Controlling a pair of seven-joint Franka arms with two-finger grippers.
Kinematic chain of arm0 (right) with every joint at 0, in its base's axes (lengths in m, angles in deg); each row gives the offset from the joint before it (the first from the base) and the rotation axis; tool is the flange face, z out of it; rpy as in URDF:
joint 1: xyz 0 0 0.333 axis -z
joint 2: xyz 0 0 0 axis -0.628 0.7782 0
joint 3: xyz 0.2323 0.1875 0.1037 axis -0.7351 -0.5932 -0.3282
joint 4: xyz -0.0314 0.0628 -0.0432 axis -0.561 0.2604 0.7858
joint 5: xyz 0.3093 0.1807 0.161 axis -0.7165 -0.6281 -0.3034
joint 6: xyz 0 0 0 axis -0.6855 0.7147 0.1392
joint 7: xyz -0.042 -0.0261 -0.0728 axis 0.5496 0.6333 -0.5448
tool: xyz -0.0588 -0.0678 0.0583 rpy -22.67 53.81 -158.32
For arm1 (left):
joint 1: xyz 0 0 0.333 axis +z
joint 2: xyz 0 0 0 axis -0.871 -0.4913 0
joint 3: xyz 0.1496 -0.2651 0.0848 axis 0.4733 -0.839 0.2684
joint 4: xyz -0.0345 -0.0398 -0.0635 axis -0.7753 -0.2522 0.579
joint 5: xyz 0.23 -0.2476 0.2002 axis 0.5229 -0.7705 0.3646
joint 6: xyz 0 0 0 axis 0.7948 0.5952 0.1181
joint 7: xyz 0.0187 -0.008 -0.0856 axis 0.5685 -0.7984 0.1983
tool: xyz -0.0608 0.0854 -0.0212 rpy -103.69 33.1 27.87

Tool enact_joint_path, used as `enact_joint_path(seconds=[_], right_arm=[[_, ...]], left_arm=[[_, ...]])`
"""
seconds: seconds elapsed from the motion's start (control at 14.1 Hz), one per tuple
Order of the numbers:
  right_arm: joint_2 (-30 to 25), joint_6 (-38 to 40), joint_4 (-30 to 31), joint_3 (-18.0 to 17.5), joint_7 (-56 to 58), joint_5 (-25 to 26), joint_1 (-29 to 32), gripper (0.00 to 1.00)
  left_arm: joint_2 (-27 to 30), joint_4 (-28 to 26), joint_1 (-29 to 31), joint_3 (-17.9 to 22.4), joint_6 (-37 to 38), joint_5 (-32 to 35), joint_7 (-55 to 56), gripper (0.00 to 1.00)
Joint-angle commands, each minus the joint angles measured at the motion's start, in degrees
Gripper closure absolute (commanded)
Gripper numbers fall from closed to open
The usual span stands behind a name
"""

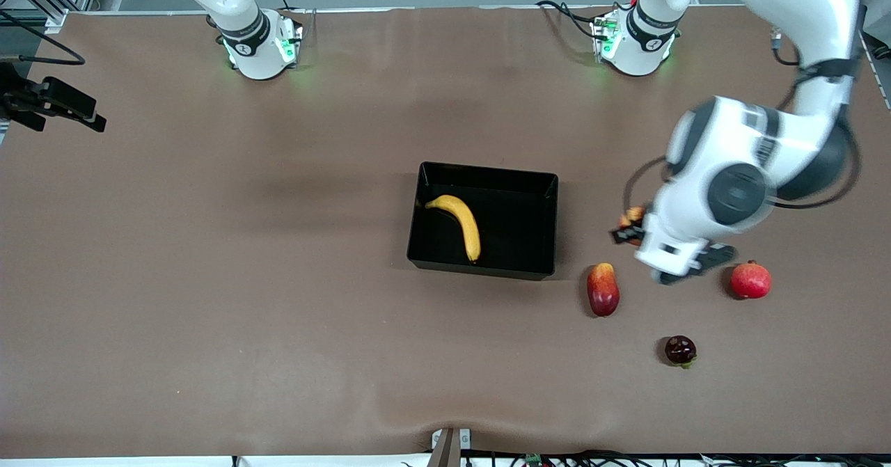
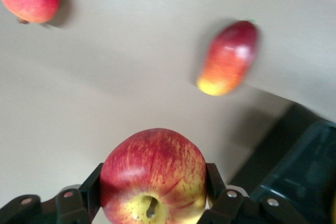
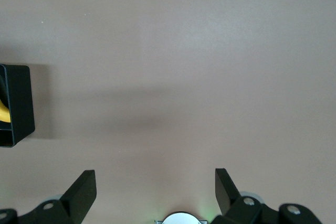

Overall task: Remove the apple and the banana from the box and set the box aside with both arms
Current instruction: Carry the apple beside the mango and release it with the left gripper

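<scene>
The left tool (image 2: 152,203) is gripping the apple (image 2: 153,176) between its fingers and carrying it in the air over bare bench (image 1: 209,279) toward the left arm's end, just outside the box (image 1: 550,223) and clear of its wall. The bench below it lies between three loose fruits: an elongated red-yellow fruit (image 1: 603,289) beside the box's near corner, a red pomegranate (image 1: 750,280) closer to the left arm's end, and a small dark fruit (image 1: 680,350) nearer the front camera. Judging from this, the set-down is going to need a spot among them without knocking any. The banana (image 1: 459,223) is lying in the box, its long axis running from the wall facing the bases toward the front camera, stem end toward the right arm's end. The right tool (image 3: 156,190) is waiting with jaws wide and empty over bare bench toward the right arm's end, well apart from the box; the left arm is the nearer one to the banana.
</scene>
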Motion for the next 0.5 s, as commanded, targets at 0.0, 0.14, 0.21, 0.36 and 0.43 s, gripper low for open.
enact_joint_path(seconds=[0.0, 0.14, 0.21, 0.36, 0.43], right_arm=[[0.39, 0.80, -1.18, 0.05, 0.43, -0.19, 0.27, 0.00], [0.39, 0.89, -1.10, 0.05, 0.43, -0.28, 0.27, 0.00], [0.39, 0.89, -1.09, 0.05, 0.43, -0.19, 0.01, 0.00], [0.39, 0.89, -1.09, 0.05, 0.43, -0.19, 0.27, 0.00], [0.39, 0.89, -1.18, 0.14, 0.43, -0.19, 0.36, 0.00]], left_arm=[[0.28, -4.01, 4.58, -0.73, -3.58, 0.89, -3.57, 1.00], [0.10, -7.79, 7.75, -0.73, -8.85, 0.98, -6.73, 1.00], [-0.33, -10.07, 8.81, -0.56, -11.84, 1.06, -7.53, 1.00], [-1.30, -13.85, 10.56, -0.56, -17.64, 4.64, -7.80, 1.00], [-2.18, -15.00, 11.71, -0.56, -20.02, 5.45, -7.80, 1.00]])
